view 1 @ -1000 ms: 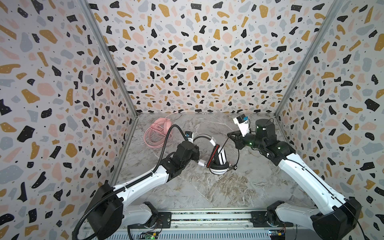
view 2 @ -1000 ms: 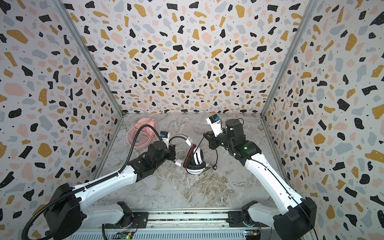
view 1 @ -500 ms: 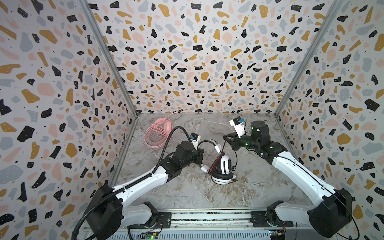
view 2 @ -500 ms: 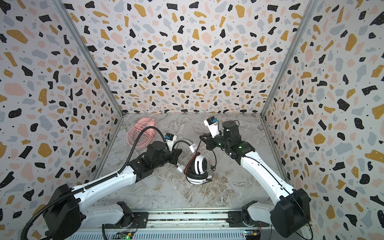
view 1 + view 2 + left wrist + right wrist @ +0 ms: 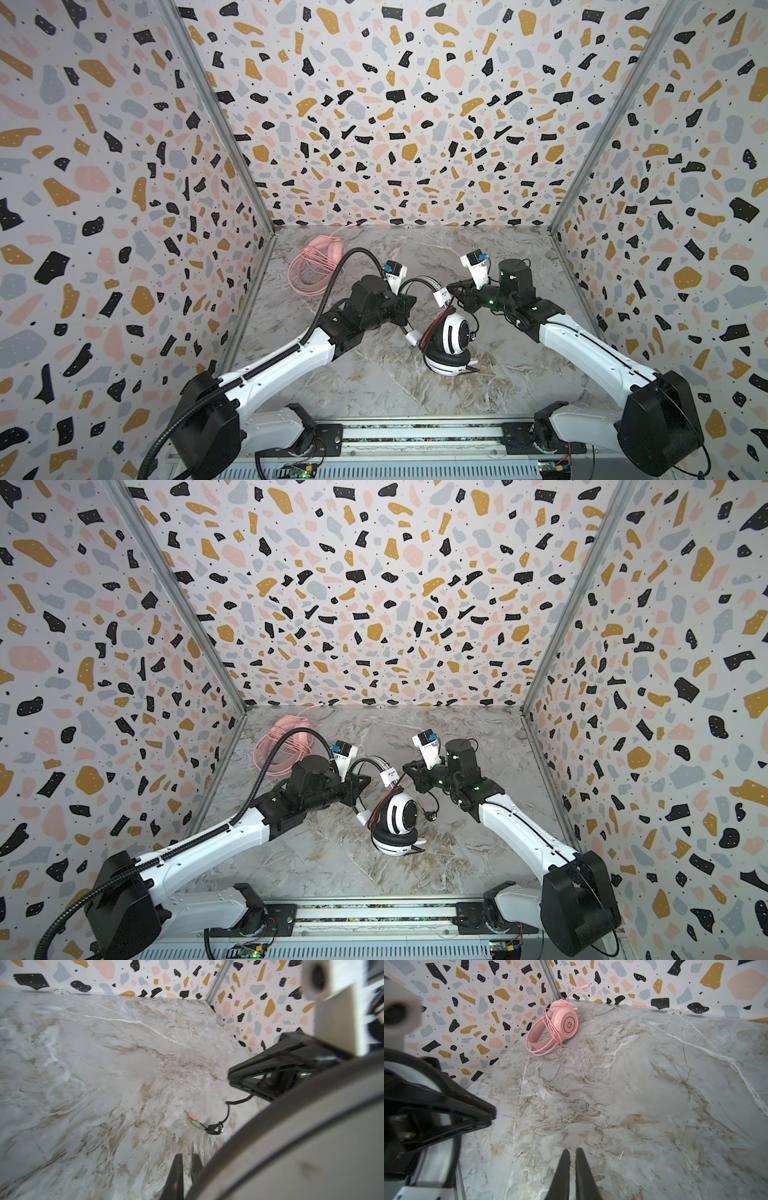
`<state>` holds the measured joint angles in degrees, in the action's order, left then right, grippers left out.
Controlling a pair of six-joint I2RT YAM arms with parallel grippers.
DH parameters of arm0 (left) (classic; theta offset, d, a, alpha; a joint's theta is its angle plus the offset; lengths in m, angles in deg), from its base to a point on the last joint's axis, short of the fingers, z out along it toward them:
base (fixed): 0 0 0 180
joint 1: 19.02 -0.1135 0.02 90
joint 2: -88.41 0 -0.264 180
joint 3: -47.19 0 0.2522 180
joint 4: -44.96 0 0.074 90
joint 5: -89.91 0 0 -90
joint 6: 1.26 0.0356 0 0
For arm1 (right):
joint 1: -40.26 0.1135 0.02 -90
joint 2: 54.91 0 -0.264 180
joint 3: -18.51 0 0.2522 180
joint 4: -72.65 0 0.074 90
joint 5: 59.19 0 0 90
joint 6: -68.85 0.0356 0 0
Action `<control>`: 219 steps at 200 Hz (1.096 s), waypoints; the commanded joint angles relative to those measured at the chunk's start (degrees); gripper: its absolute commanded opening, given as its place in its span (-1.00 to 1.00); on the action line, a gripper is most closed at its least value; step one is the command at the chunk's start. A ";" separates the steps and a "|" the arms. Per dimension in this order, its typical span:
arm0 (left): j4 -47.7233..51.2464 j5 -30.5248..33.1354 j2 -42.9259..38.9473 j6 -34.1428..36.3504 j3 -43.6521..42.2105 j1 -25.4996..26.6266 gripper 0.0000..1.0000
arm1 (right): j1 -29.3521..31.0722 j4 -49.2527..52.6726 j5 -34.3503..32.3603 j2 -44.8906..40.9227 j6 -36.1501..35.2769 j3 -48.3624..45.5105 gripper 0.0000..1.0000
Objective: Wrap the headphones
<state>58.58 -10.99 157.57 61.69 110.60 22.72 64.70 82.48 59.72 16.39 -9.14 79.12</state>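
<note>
**White-and-black headset** (image 5: 451,343), mid-table in both top views. Lower ear cup clear of the marble, upper cup stacked tilted on it. Headband (image 5: 419,282) arches up off the table between the two grippers. Red cord (image 5: 427,332) runs along the edge of the upper cup. Black cord (image 5: 228,1111) lies on the table on the right arm's side and ends in pink and green plugs (image 5: 192,1116).

**Left gripper** (image 5: 409,305), just beside the headband. Fingers closed. The left wrist view shows only a slit between them, with marble behind it. The headset's pale curved shell sits right against one finger. Cannot tell whether anything thin is pinched.

**Right gripper** (image 5: 452,290), across the headband from the left one, next to a white slider block (image 5: 442,296). In the right wrist view the fingers (image 5: 563,1172) are nearly together, with a narrow slit and nothing between them.

**Pink headset** (image 5: 560,1022), far left corner of the table, well apart from both grippers. It rests on its side with its pink cord looped around band and cups. Mic boom (image 5: 576,989) angles up against the back wall.

**Surroundings:** marble-pattern tabletop (image 5: 374,386), terrazzo-print walls (image 5: 374,124) on three sides.
</note>
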 commanded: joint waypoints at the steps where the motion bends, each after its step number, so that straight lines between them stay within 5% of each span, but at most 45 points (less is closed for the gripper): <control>1: -5.70 -6.46 -4.11 -4.38 4.59 0.36 -1.00 | -0.80 -5.91 0.03 0.37 2.93 -1.75 -0.81; 127: -6.47 -9.00 -3.04 -13.40 15.04 0.32 -1.00 | 0.20 -35.38 6.63 19.36 16.20 -7.27 -0.69; 187: -4.62 -2.56 -3.77 -16.01 18.58 -0.06 -1.00 | 0.63 -40.30 7.87 21.80 17.69 -12.51 -0.71; 219: -1.50 5.31 -3.69 -16.51 19.43 -0.30 -1.00 | 1.72 -39.28 6.23 17.00 17.70 -16.33 -0.92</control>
<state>62.25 -11.34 155.69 49.19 124.76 22.69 65.62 41.87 67.80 37.73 7.90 65.39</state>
